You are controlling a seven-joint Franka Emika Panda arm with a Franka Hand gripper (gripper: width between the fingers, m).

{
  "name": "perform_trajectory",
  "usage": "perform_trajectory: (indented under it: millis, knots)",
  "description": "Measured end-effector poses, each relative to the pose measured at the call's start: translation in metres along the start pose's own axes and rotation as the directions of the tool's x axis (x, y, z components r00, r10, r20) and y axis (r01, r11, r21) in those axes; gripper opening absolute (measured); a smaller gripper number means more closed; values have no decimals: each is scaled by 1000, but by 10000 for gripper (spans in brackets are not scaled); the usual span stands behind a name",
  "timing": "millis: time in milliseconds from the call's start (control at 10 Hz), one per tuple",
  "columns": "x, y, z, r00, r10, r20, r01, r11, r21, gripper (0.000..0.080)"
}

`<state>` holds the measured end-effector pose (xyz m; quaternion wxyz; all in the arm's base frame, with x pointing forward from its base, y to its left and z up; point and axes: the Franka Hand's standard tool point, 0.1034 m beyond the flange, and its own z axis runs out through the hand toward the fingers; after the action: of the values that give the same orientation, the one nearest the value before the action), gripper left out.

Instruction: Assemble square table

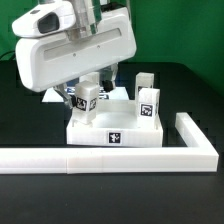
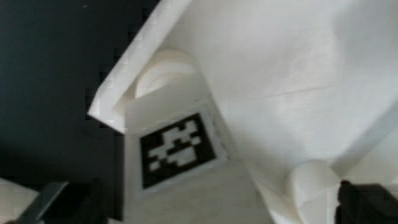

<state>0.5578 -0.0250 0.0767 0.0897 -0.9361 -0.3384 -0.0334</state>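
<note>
Square slab [image 1: 113,128] sits inside L-shaped rail [image 1: 150,156] corner. Three leg blocks upright on slab: two [image 1: 146,99] free, one [image 1: 88,98] under gripper [image 1: 88,78]. Jaw state: open. Remaining leg not visible; roughly three quarters done.

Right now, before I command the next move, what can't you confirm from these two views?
- End effector: exterior view, it is open at the leg block, but I cannot confirm exactly where the fingertips are.
- Square table slab: exterior view, its far corners are hidden by the arm and by the free leg blocks.
- Wrist view: too close and blurred; only a tag is clear.
</note>
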Motion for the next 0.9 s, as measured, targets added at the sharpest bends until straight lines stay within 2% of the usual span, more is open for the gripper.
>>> perform_trajectory:
  millis: [300,400,600,800,900]
  knots:
    - [2,0,-4,997,-80,11,80,997,-17,649]
    - [2,0,-2,997,-79,4,79,996,-30,649]
    - [-1,1,0,997,-74,3,74,997,-32,649]
    - [-1,0,1,997,-74,3,74,997,-32,395]
    - [-2,0,1,997,-74,3,74,997,-31,395]
